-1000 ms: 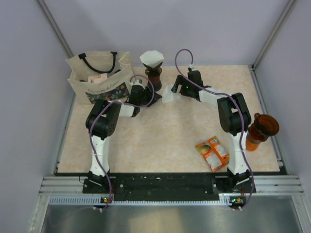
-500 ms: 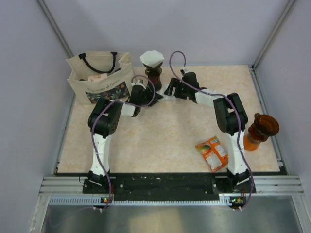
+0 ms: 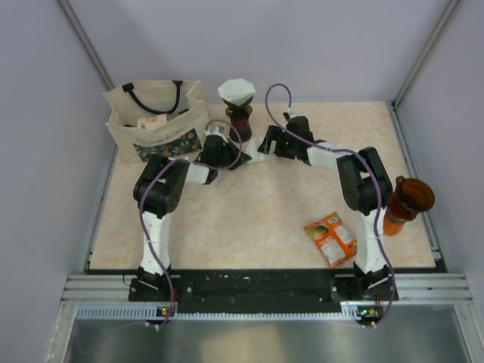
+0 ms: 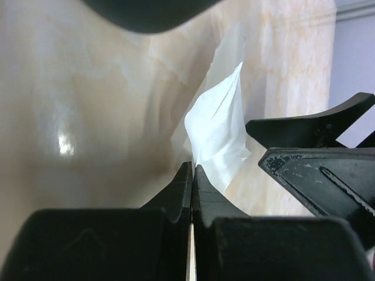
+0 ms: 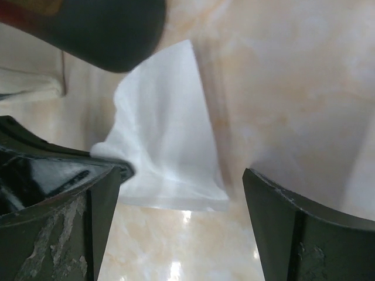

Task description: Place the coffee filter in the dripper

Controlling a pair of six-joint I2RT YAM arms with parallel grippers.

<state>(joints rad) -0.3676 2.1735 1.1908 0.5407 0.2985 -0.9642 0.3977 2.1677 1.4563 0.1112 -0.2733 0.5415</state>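
A dark cone-shaped dripper [image 3: 240,119] stands at the back of the table with an opened white filter [image 3: 237,91] in its top. A second flat white coffee filter [image 3: 256,154] lies just in front of it. My left gripper [image 3: 230,156] is shut on this filter's corner, as the left wrist view shows [image 4: 193,167], with the filter [image 4: 218,133] sticking up ahead. My right gripper [image 3: 266,144] is open low over the table, its jaws either side of the filter [image 5: 167,140] without touching it [image 5: 183,175]. The dripper's dark base [image 5: 105,29] shows above.
A beige tote bag [image 3: 155,121] stands at the back left. An orange snack packet [image 3: 330,237] lies front right. An amber-brown vessel [image 3: 407,200] stands at the right edge. The right gripper's fingers [image 4: 316,126] are close beside the left jaws.
My right gripper has moved left and down over the flat filter, covering most of it in the top view. My left gripper has closed on the filter.
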